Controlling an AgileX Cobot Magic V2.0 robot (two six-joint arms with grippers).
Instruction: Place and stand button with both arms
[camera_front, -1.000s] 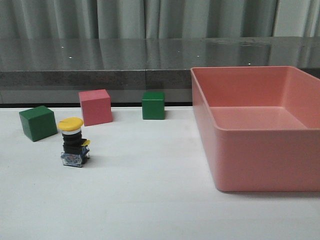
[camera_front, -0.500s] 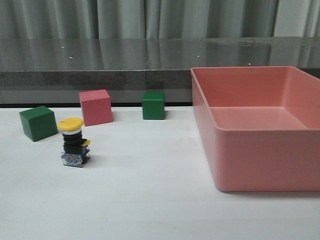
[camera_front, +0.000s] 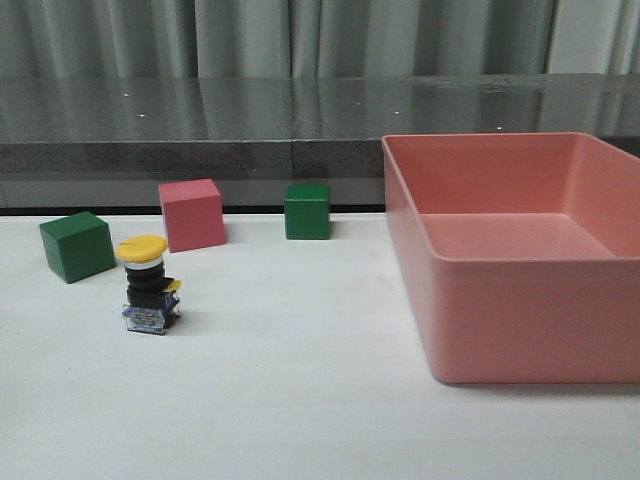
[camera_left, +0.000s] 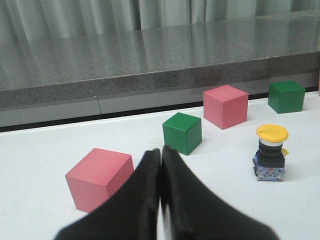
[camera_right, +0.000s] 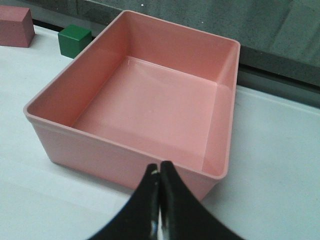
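The button (camera_front: 146, 286) stands upright on the white table at the left, yellow cap up, black body on a blue-and-clear base. It also shows in the left wrist view (camera_left: 270, 153), apart from my left gripper (camera_left: 160, 150), which is shut and empty, well short of it. My right gripper (camera_right: 159, 166) is shut and empty, above and short of the near wall of the pink bin (camera_right: 120, 162). Neither arm shows in the front view.
A green cube (camera_front: 76, 246), a pink cube (camera_front: 191, 214) and another green cube (camera_front: 306, 210) stand behind the button. A second pink cube (camera_left: 100, 177) lies close to my left gripper. The large empty pink bin (camera_front: 530, 320) fills the right side. A dark ledge (camera_front: 200, 155) runs along the back.
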